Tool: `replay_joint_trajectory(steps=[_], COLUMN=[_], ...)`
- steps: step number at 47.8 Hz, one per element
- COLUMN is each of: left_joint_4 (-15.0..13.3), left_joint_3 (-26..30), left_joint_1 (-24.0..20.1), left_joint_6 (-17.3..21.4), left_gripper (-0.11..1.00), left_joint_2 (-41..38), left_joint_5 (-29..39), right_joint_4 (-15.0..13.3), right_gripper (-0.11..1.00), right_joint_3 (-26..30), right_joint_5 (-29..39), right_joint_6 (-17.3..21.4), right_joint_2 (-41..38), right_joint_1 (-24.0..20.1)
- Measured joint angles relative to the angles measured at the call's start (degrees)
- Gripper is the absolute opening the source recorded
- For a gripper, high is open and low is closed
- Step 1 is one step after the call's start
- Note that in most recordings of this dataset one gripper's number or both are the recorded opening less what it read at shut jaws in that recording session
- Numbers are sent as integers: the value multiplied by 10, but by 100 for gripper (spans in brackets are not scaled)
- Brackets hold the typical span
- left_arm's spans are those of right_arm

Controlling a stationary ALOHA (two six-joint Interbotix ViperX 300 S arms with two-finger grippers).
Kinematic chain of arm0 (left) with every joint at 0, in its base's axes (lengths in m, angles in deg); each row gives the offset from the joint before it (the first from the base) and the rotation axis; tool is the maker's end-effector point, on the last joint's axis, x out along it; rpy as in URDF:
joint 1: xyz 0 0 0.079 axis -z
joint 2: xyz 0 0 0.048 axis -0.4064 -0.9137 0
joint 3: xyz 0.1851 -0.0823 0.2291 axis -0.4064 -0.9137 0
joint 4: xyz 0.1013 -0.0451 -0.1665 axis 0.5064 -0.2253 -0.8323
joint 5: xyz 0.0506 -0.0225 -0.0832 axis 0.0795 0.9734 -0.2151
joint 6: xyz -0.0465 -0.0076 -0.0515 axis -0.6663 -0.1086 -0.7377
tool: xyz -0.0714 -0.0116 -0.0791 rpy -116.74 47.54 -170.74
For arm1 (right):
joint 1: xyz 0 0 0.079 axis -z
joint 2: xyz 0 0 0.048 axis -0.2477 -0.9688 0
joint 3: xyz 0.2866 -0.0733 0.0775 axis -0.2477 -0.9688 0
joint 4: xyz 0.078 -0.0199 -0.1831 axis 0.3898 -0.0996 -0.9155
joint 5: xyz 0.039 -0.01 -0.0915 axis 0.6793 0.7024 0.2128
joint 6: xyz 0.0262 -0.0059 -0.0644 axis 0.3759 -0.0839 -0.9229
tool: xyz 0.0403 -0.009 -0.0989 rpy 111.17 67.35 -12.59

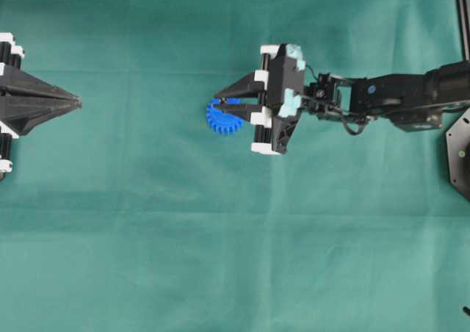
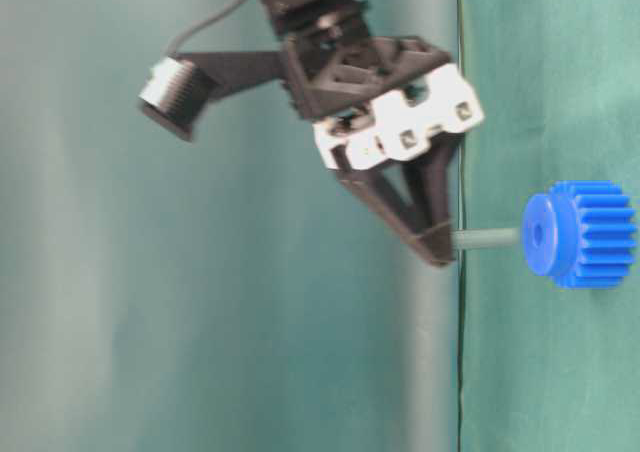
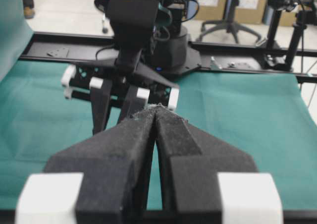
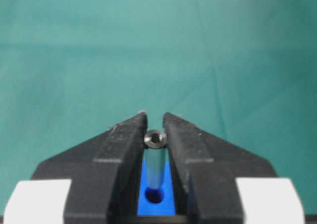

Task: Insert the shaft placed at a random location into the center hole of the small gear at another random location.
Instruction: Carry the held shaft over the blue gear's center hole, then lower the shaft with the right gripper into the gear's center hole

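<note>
The small gear (image 1: 220, 120), bright blue and toothed, lies flat on the green cloth. My right gripper (image 1: 218, 105) hangs over it, shut on the shaft (image 2: 486, 238), a thin grey pin held upright. In the right wrist view the shaft (image 4: 155, 159) stands between the fingers, and its lower end is still short of the center hole (image 4: 154, 196) in the blue gear (image 4: 169, 196). From table level the shaft's end is just above the hub of the gear (image 2: 585, 234). My left gripper (image 1: 78, 103) rests far to the left, shut and holding nothing, as its own view confirms (image 3: 156, 109).
Green cloth (image 1: 220, 258) covers the whole table. A black mount (image 1: 459, 152) sits at the right edge. In the left wrist view a black frame rail (image 3: 237, 65) runs along the table's far side, with chairs and stands beyond it.
</note>
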Motion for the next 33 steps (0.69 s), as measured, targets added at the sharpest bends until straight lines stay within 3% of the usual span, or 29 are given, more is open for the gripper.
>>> replay_joint_trajectory(steps=[33], left_joint_4=[0], left_joint_3=[0], left_joint_1=[-1], left_joint_6=[0], left_gripper=[-1], left_joint_2=[1], left_joint_5=[0], right_joint_4=[6], right_gripper=[14], right_joint_3=[-9], right_joint_5=[-49], right_joint_6=[3], right_joint_2=[-43], right_joint_1=[0])
